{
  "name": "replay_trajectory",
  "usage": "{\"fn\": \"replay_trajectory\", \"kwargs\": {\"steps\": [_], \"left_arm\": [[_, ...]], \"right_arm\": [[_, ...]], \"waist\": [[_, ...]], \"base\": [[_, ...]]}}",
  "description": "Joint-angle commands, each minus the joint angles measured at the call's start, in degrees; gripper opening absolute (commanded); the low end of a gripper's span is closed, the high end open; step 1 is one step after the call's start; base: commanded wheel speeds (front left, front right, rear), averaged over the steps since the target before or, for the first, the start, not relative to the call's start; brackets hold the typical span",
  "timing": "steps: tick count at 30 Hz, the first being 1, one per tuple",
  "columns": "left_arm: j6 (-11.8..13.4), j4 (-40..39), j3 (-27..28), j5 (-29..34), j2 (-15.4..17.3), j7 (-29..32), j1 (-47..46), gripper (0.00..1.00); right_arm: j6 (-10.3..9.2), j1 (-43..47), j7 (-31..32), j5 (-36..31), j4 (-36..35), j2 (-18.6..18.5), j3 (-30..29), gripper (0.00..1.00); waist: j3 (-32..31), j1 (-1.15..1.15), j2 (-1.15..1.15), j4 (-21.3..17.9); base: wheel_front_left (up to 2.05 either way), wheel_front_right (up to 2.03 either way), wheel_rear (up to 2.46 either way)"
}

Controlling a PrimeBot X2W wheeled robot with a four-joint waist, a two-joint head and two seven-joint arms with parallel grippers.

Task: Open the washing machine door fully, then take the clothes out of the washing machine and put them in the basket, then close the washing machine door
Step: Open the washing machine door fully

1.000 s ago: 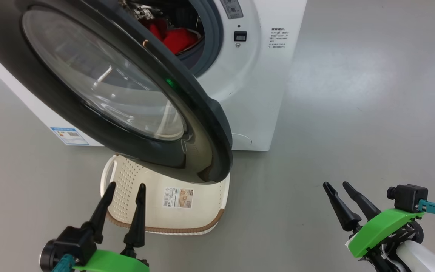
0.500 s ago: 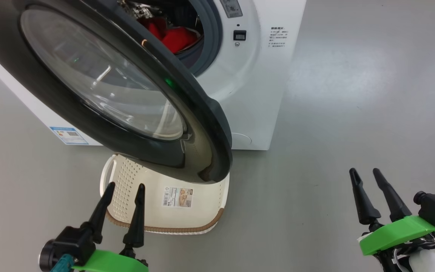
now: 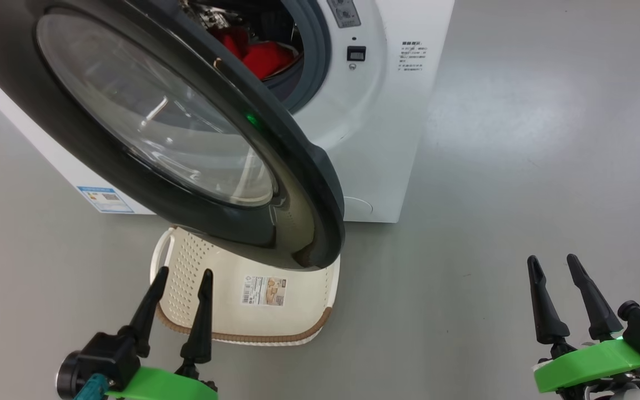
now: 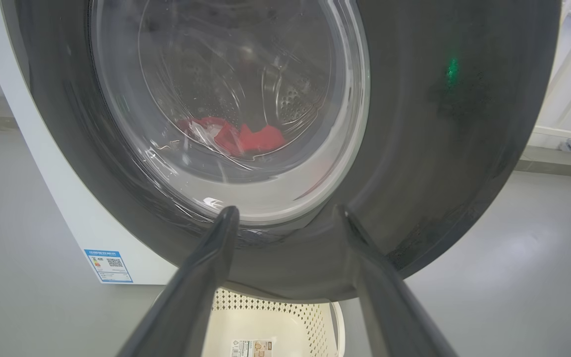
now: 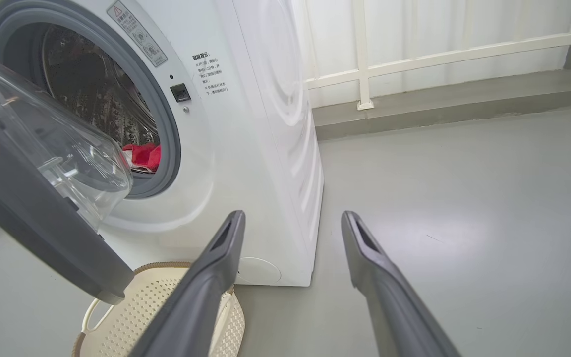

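The washing machine (image 3: 375,139), a white boxy front-loader with a grey gasket and small printed stickers, fills the upper left and centre of the head view. It looks heavy and should stay put when its door is pushed.

The washing machine door (image 3: 303,183) stands partly open, swung out across the middle of the frame. It is likely rigid and weighty and turns only on its hinge. Its glossy black rim looks slippery, so the free lower right edge is the best place to hook or push; the bulging clear glass is best left alone.

The basket (image 3: 298,311) sits on the floor at lower centre, under the door's lower edge. It is cream perforated plastic with a brown rim and a paper label, probably light and easily nudged.

The clothes (image 3: 264,55) lie in the drum at top centre. They are bright red, soft and limp, and best pinched at a raised fold.

The left gripper (image 3: 185,271), at lower left, has its fingers spread and holds nothing. The right gripper (image 3: 551,258), at lower right over bare floor, is likewise spread and empty.
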Motion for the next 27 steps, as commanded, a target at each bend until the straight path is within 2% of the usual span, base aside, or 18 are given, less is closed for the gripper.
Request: {"fn": "replay_trajectory", "kwargs": {"steps": [1, 9, 24, 25, 26, 27], "left_arm": [[-0.19, -1.57, 2.07, 0.61, 0.52, -0.69, 0.10, 1.00], [0.06, -1.47, 1.63, 0.31, 0.52, -0.69, 0.93, 1.00], [0.19, -1.83, 1.03, -0.16, 0.52, -0.69, 1.19, 1.00], [0.19, -1.88, 0.99, -0.19, 0.52, -0.69, 1.24, 1.00], [0.19, -1.92, 0.95, -0.22, 0.52, -0.69, 1.29, 1.00], [0.20, -1.98, 0.92, -0.28, 0.52, -0.69, 1.35, 1.00]], "right_arm": [[0.37, 0.32, -0.37, -1.29, -1.56, -0.47, 1.19, 1.00], [0.37, 1.17, -0.37, -3.76, -1.62, 0.11, 1.59, 1.00], [0.37, 0.75, -0.37, -2.49, -2.10, 0.21, 2.59, 1.00], [0.37, 0.59, -0.37, -1.82, -2.27, 0.28, 2.77, 0.88], [0.37, 0.35, -0.37, -1.02, -2.52, 0.36, 3.02, 0.52], [0.37, 0.03, -0.37, -0.14, -2.76, 0.45, 3.36, 0.38]], "waist": [[-0.12, 0.00, 0.00, 0.02], [-0.75, 0.00, 0.00, 0.02], [-0.99, 0.00, 0.00, 0.72], [-1.00, 0.00, 0.00, 0.76], [-1.02, 0.00, 0.00, 0.79], [-1.03, 0.00, 0.00, 0.81]], "base": [[0.00, 0.00, 0.00], [0.00, 0.00, 0.00], [0.00, 0.00, 0.00], [0.00, 0.00, 0.00], [0.00, 0.00, 0.00], [0.00, 0.00, 0.00]]}}
